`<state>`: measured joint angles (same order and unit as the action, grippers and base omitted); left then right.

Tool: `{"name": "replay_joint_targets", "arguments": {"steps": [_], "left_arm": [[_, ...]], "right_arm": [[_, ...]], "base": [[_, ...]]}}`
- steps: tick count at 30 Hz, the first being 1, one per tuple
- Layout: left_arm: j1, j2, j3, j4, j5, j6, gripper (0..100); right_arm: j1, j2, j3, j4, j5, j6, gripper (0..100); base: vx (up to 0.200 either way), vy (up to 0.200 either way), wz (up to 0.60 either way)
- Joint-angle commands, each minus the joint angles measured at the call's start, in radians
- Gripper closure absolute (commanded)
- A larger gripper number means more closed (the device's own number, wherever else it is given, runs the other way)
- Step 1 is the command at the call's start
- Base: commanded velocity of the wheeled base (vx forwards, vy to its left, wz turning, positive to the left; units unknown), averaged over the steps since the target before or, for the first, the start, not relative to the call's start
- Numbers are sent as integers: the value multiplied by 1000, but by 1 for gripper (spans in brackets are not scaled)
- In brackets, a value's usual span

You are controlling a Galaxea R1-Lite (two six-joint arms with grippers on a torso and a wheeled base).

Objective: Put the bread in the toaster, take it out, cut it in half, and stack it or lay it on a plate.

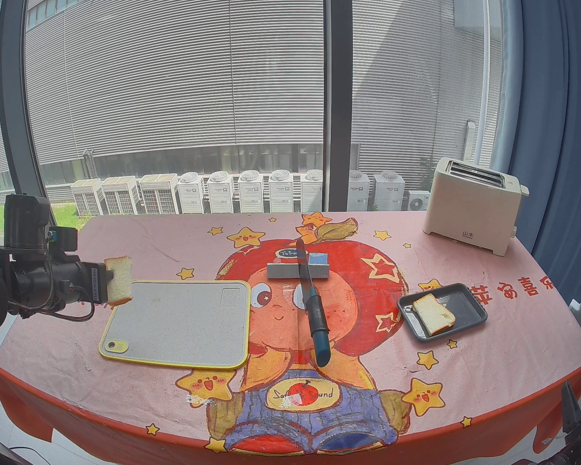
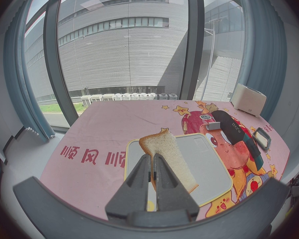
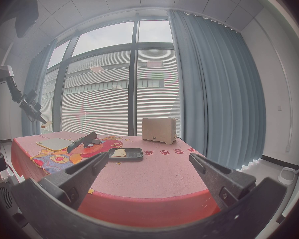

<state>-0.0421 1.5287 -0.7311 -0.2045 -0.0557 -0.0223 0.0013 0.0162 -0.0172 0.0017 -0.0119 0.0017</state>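
Head view: lower bread half (image 1: 119,280), pinched in left end effector (image 1: 105,283) near cutting board (image 1: 177,324), flat onto the tray, presumably with the other half, before letting go.

The cutting board (image 1: 177,323) lies flat, open from above. Over its left edge hangs the left gripper (image 1: 108,282), clamped on half a bread slice (image 1: 120,280). Just right of the board a knife (image 1: 313,308) slants on its rest (image 1: 284,270). Farther right sits the tray (image 1: 468,301), with the toaster (image 1: 474,205) well behind it.
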Motion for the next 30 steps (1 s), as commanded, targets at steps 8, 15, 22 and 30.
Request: {"name": "replay_joint_targets", "arguments": {"steps": [8,15,22,30], "left_arm": [[-1,-7,21,-44,2,-11,100],[-2,-9,21,-44,-12,-28,100],[-2,-9,30,-46,-13,-27,100],[2,-7,33,-67,-10,-31,100]], "right_arm": [[0,-16,17,0,0,0,0],[0,-16,17,0,0,0,0],[0,-16,17,0,0,0,0],[0,-16,17,0,0,0,0]], "base": [[0,0,0],[0,0,0],[0,0,0],[0,0,0]]}}
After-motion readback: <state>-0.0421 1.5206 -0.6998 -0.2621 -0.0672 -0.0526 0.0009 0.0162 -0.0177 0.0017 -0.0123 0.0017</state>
